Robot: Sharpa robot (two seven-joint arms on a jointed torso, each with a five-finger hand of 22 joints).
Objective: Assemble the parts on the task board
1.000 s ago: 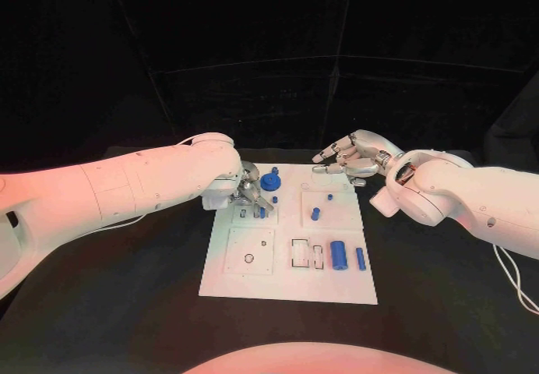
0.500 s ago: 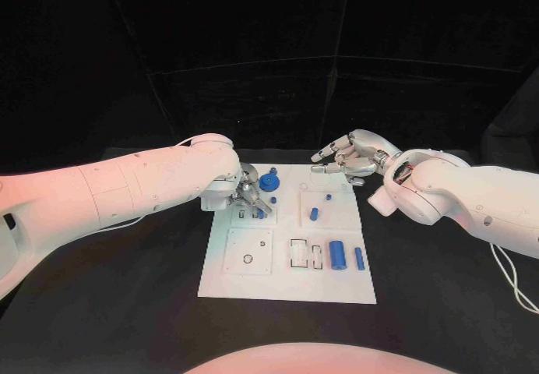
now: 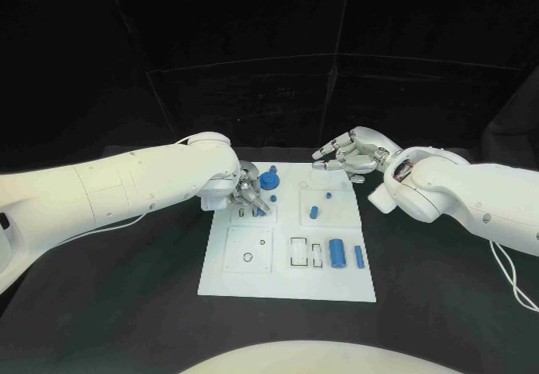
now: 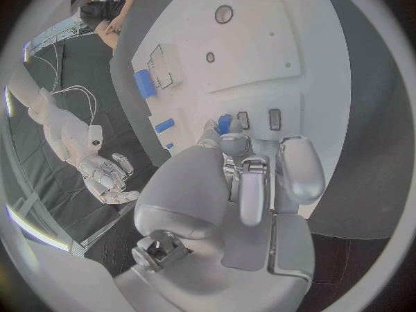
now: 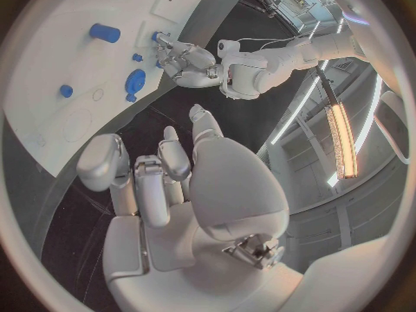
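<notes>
My left hand (image 3: 245,195) stays low on the task board's (image 3: 287,288) far-left block, fingers pinching a small blue part (image 4: 224,123) | right hand (image 3: 350,156) still hovers empty, fingers loosely curled, at the far edge | nothing shifted: I judge insertion unfinished.

The head view looks down from above at the white board (image 3: 287,257). Each wrist view sits close behind its own hand, facing that board (image 4: 260,41) (image 5: 52,69); all three share it
</notes>
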